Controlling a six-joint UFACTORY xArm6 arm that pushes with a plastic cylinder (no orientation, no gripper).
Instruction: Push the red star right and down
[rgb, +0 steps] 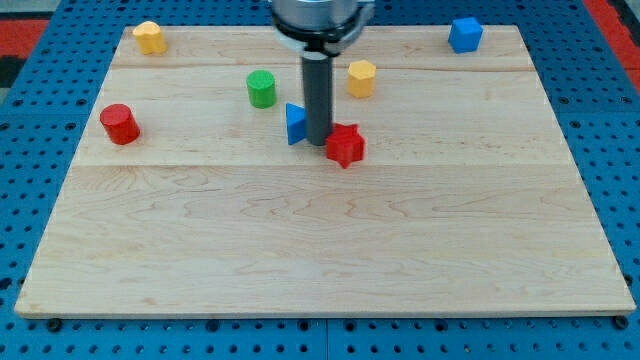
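The red star (346, 146) lies on the wooden board (320, 250), a little above the board's middle. My tip (319, 142) stands just to the star's left, touching or nearly touching its upper-left edge. A blue block (295, 123) sits right next to the rod on its left side, partly hidden by it.
A green cylinder (261, 89) is up and left of the tip. A yellow block (361, 78) is above the star. A red cylinder (119, 124) is at the left edge. A yellow block (149, 37) is top left, a blue block (464, 34) top right.
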